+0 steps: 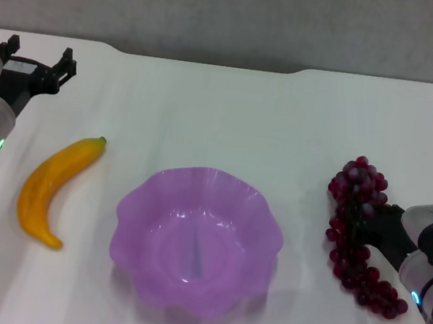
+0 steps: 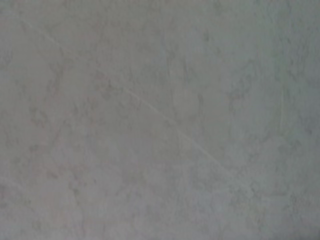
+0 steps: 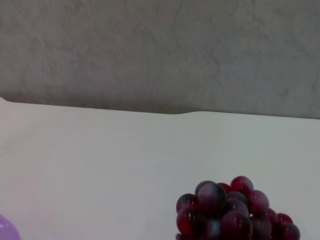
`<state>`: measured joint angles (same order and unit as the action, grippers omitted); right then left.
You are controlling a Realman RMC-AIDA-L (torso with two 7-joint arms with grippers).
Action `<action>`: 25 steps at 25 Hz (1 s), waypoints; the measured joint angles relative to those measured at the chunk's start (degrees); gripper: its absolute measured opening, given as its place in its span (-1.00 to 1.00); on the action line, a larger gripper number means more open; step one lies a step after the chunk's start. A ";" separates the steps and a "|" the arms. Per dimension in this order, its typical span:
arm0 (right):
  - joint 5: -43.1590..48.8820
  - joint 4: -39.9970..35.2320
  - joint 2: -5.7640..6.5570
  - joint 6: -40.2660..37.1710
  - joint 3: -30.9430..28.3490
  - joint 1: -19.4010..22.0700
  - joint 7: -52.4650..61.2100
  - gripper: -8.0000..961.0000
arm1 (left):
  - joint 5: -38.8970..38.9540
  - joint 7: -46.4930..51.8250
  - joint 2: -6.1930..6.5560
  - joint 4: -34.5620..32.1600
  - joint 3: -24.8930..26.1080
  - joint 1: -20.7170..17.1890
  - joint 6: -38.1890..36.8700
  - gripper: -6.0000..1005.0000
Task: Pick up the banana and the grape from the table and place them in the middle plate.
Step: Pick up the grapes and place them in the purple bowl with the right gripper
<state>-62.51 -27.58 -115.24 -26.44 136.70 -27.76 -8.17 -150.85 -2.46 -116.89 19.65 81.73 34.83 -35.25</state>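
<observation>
The orange-yellow banana lies on the white table to the left of the purple scalloped middle plate, which holds nothing. The dark red grape bunch lies on the table to the right of the plate. My right gripper is low at the middle of the bunch, its black end against the grapes. The right wrist view shows the bunch's end close up and a sliver of the plate. My left gripper is open and empty at the far left, beyond the banana.
The table's far edge meets a grey wall. The left wrist view shows only a plain grey surface. Bare tabletop lies between the plate and the far edge.
</observation>
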 joint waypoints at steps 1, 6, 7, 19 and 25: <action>0.00 0.00 0.00 0.00 0.00 0.00 0.00 -0.16 | 0.00 0.00 0.00 -0.01 0.00 0.00 0.00 0.77; 0.13 0.41 -0.11 -0.70 0.11 -0.16 -0.38 -0.17 | -0.08 0.00 0.00 0.13 0.00 0.03 0.00 0.77; 0.14 0.46 -0.12 -0.70 0.12 -0.19 -0.40 -0.17 | -0.10 0.00 0.00 0.17 0.00 0.04 0.00 0.77; -0.04 0.37 -0.12 -0.49 0.05 -0.36 -0.43 -0.18 | -0.14 0.00 0.00 0.12 0.00 0.09 0.01 0.77; 0.09 0.38 -0.20 -1.57 0.13 -0.05 -1.23 -0.17 | -0.15 0.00 -0.04 0.23 0.00 0.06 -0.18 0.77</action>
<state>-62.42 -27.19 -115.44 -28.01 136.83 -27.82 -9.40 -150.99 -2.46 -116.93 19.88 81.74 34.89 -35.43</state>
